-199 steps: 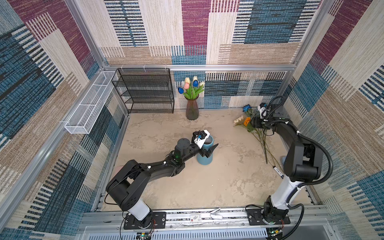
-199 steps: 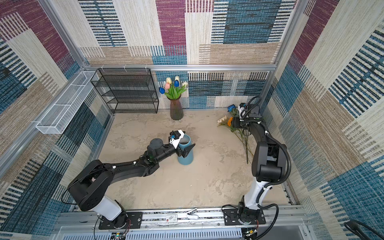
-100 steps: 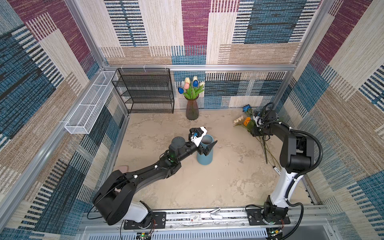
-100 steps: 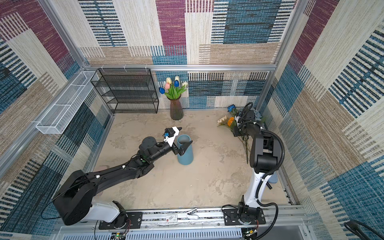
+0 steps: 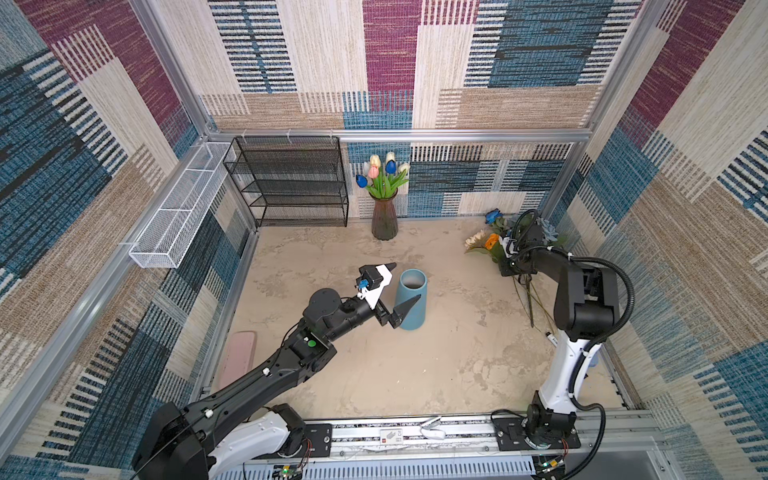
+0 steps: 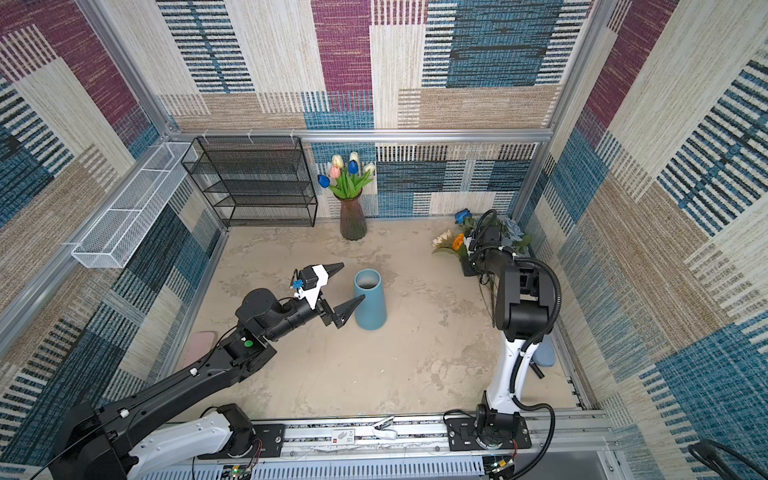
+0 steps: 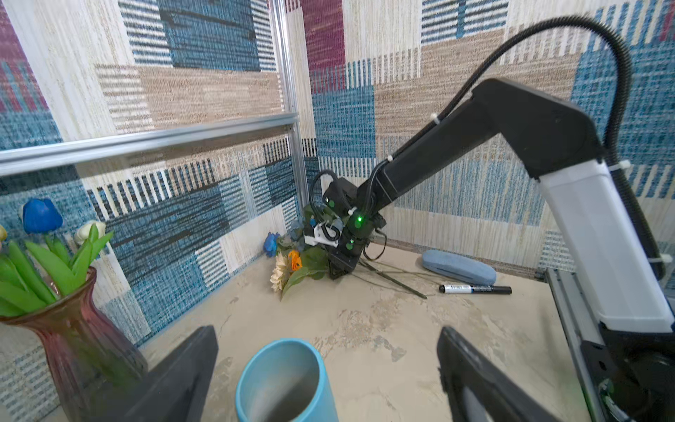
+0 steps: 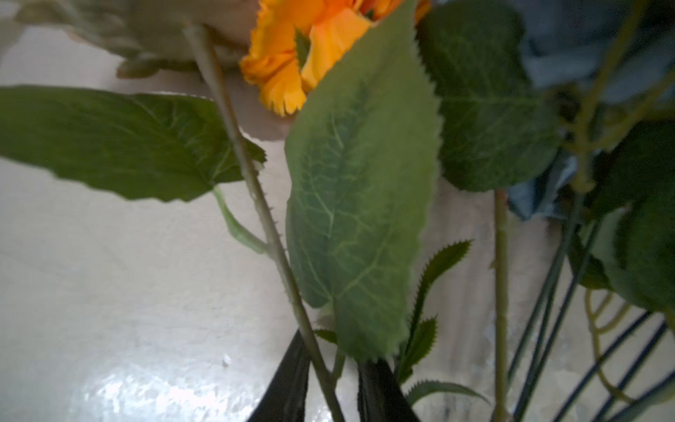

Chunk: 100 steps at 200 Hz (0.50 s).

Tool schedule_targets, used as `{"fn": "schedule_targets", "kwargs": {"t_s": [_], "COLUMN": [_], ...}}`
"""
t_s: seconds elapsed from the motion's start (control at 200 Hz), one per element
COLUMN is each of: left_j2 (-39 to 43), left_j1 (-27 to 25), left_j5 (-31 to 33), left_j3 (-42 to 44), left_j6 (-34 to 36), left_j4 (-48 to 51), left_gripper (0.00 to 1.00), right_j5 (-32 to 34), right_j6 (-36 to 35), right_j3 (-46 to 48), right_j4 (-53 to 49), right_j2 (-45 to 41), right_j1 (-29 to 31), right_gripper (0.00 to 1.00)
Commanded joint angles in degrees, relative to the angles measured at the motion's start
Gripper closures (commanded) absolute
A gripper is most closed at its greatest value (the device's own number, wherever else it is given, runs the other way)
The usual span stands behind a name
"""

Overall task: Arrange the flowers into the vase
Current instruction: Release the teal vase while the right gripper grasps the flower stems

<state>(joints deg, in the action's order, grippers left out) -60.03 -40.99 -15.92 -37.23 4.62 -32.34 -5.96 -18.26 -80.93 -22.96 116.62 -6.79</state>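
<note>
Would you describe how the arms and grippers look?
The left arm and right arm are black with white base segments. The left gripper has pointed black fingers, a white bracket and a blue plug. A ribbed black hose runs along the right arm.

Bare table (image 5: pixel 457 353) lies open between the blue vase (image 5: pixel 410 305) and the flowers (image 5: pixel 492 242); a marker (image 7: pixel 475 289) and blue case (image 7: pixel 459 267) crowd the stems.

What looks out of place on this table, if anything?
Loose flowers lie in a heap in the far right corner, while the blue vase stands empty. A black marker and a blue case lie near them.
</note>
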Motion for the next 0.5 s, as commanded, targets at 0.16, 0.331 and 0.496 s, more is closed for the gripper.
{"fn": "schedule_targets", "kwargs": {"t_s": [0.16,0.331,0.496], "left_j2": [1.4,2.3,3.5], "left_j1": [0.0,0.1,0.1], "left_j5": [3.7,4.9,5.4], "left_j3": [3.3,4.8,6.0], "left_j6": [-0.2,-0.1,-0.5], "left_j4": [-1.7,-2.2,-1.2], "left_gripper": [0.04,0.04,0.03], "right_j5": [0.5,-1.4,-0.4], "right_j6": [-1.1,-1.2,-1.4], "right_j3": [0.8,3.6,3.0], "right_j4": [0.7,3.0,2.8], "right_j2": [-5.8,-8.6,-5.7], "right_j1": [1.7,1.7,1.7], "right_gripper": [0.82,0.91,0.67]}}
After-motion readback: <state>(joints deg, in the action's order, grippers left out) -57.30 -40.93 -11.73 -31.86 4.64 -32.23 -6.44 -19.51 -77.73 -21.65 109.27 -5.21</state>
